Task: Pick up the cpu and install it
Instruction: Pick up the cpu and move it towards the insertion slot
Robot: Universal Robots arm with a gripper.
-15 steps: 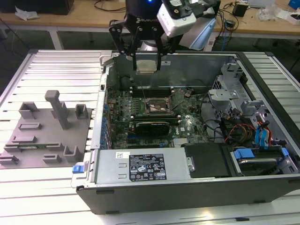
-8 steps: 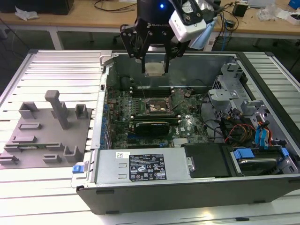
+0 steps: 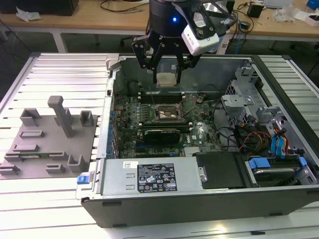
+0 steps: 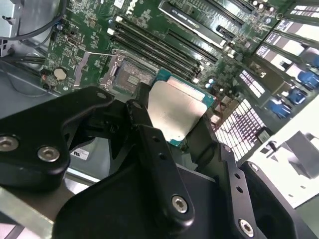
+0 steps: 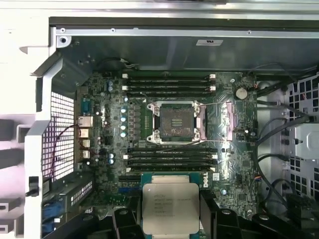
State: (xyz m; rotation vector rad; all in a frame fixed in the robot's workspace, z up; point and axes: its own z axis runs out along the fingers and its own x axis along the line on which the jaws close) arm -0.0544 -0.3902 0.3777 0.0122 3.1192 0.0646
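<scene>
My gripper (image 3: 166,79) hangs above the open computer case, shut on the cpu (image 3: 166,79), a flat square chip with a silvery top. In both wrist views the cpu (image 5: 170,207) (image 4: 175,112) sits clamped between the black fingers (image 4: 144,130), held level over the motherboard. The open metal-framed socket (image 5: 176,121) (image 3: 168,113) (image 4: 130,74) lies on the board below and apart from the chip, with its dark centre bare. In the exterior view the gripper is above the back of the board, slightly beyond the socket.
The computer case (image 3: 149,209) lies open on a slatted metal table (image 3: 60,74). A grey plastic fixture tray (image 3: 50,139) stands at the exterior view's left. Memory slots (image 5: 169,82) flank the socket. Cables and drive cages (image 3: 259,129) crowd the exterior view's right.
</scene>
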